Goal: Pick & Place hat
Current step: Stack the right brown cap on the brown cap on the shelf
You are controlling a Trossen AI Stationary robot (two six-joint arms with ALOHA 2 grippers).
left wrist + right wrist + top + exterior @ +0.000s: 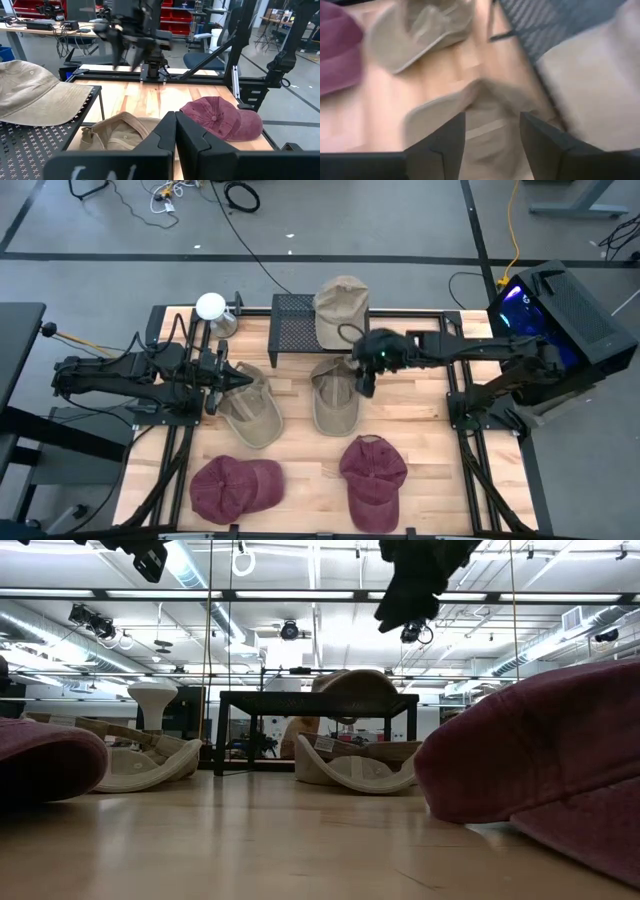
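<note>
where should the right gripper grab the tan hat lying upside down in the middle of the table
Grip the rim of the middle tan hat from above. It lies crown down with its hollow facing up, so the thin edge stands free for one finger inside and one outside. The open right gripper is already over its rack-side edge, beside the black mesh rack.

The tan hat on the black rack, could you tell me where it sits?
In the high view, the tan hat lies on the black mesh rack's right end at the table's far edge, just behind the right hand.

Closed left tool [174, 131] above tan hat [120, 132].
</note>
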